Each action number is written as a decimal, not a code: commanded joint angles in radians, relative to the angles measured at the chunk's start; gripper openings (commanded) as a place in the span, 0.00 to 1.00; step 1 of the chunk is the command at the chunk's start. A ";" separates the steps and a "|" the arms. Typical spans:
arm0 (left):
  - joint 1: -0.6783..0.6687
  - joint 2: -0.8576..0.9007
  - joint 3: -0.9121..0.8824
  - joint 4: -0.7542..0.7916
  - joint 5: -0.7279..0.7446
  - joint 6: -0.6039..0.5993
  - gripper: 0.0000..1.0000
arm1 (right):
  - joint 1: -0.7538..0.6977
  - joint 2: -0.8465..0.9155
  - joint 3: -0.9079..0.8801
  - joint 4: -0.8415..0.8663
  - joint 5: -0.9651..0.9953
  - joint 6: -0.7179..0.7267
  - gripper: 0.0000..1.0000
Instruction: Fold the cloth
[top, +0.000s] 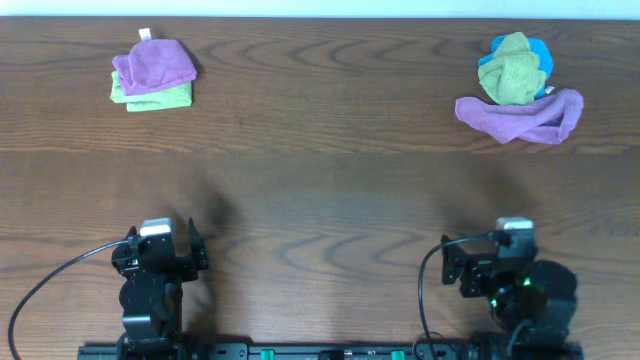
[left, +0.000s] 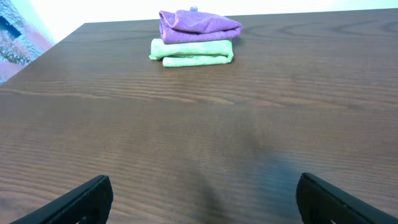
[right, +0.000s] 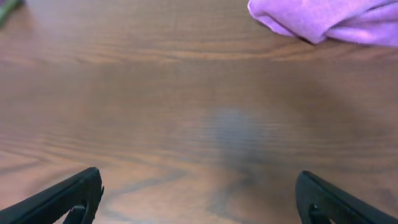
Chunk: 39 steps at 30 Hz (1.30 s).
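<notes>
The table is dark wood-grain, smooth, with a low satin sheen. The cloth is soft, matt purple microfibre with a fine nap. The lime-green cloth has the same fuzzy, matt textile finish. The left gripper fingers are matt black, plastic-looking.

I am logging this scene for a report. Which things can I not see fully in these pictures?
Blue cloth: overhead, mostly under the olive cloth.
Rumpled purple cloth: right wrist view, cut by the top and right edges.
Lime-green cloth: overhead, top covered by the cloth.
White tag: too small to read.
</notes>
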 joint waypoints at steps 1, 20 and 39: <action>-0.004 -0.009 -0.019 -0.011 -0.018 -0.011 0.95 | 0.024 -0.066 -0.067 0.024 0.060 -0.084 0.99; -0.004 -0.009 -0.019 -0.011 -0.018 -0.011 0.95 | 0.058 -0.208 -0.200 -0.001 0.157 -0.001 0.99; -0.004 -0.009 -0.019 -0.011 -0.018 -0.011 0.95 | 0.099 -0.207 -0.201 0.004 0.160 -0.002 0.99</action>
